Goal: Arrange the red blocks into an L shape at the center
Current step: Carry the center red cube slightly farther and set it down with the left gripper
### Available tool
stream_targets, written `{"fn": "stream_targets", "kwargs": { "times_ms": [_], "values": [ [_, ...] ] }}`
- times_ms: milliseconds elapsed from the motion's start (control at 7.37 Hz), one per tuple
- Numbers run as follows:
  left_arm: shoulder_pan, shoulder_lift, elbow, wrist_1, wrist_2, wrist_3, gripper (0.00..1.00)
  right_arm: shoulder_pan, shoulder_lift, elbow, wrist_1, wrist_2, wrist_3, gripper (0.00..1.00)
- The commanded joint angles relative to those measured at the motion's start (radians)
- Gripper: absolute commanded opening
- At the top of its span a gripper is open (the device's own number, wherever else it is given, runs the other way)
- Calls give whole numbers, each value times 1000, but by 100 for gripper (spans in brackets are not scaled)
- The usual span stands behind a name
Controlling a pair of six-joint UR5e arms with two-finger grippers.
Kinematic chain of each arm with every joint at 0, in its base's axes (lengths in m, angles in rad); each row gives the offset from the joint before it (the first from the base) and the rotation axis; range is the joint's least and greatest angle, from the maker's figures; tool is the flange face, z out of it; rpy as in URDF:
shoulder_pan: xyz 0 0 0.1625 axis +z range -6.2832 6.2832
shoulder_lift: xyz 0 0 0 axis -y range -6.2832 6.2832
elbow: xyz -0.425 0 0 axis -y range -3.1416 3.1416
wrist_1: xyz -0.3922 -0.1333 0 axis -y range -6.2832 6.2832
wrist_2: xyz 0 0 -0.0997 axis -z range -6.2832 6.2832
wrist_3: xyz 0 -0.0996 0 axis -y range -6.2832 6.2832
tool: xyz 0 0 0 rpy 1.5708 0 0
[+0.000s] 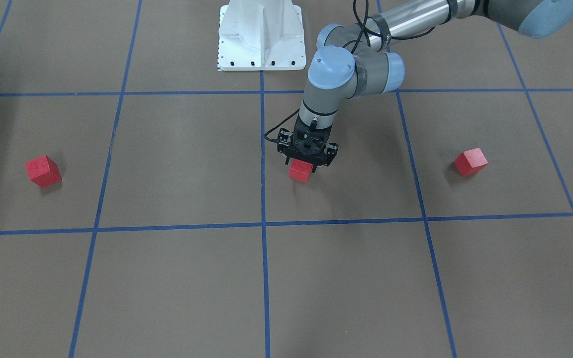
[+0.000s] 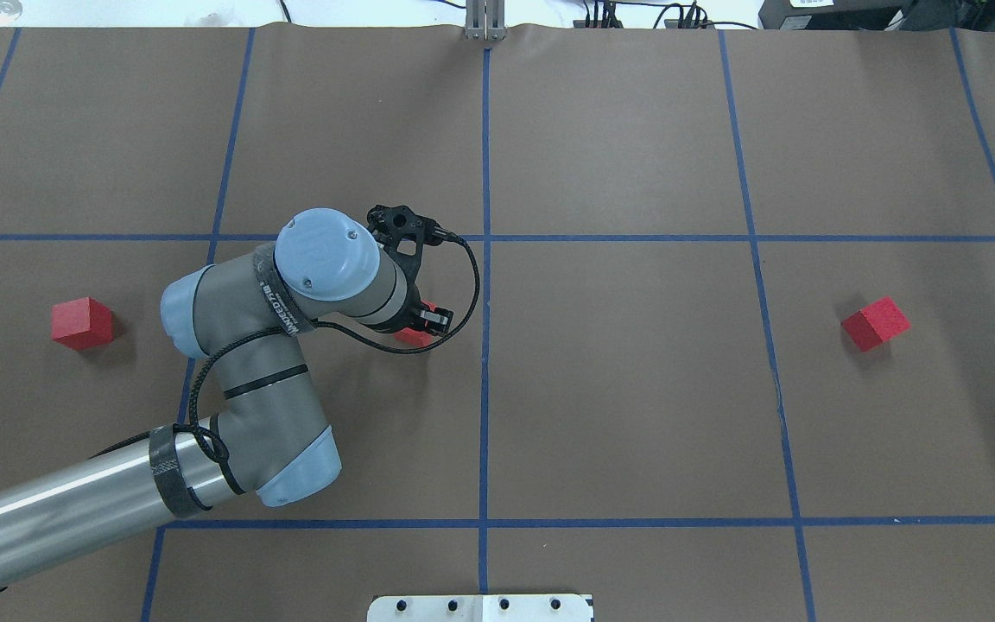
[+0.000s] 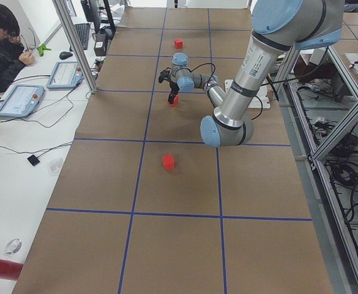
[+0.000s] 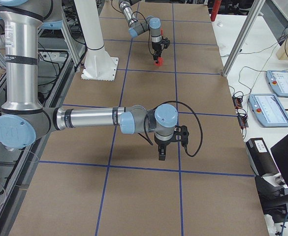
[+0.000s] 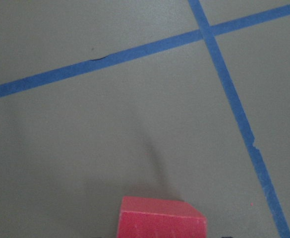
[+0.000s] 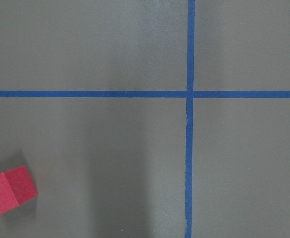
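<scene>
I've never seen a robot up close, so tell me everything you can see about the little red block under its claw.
The red block is a small matte cube with plain faces. It is just on the left arm's side of the middle blue tape line, turned slightly askew to it. The left gripper hangs over it, jaws close on either side; whether they pinch it is unclear.
</scene>
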Motion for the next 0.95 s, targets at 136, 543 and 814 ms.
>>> {"fn": "stream_targets", "kwargs": {
  "times_ms": [136, 543, 814],
  "values": [
    [-13, -40, -10, 14, -1, -27, 0, 0, 2, 2, 1, 1, 0, 99],
    [-26, -221, 155, 75, 8, -155, 0, 0, 4, 2, 1, 1, 0, 99],
    [-24, -277, 235, 69, 27, -188, 0, 0, 5, 5, 1, 1, 0, 99]
  ]
}}
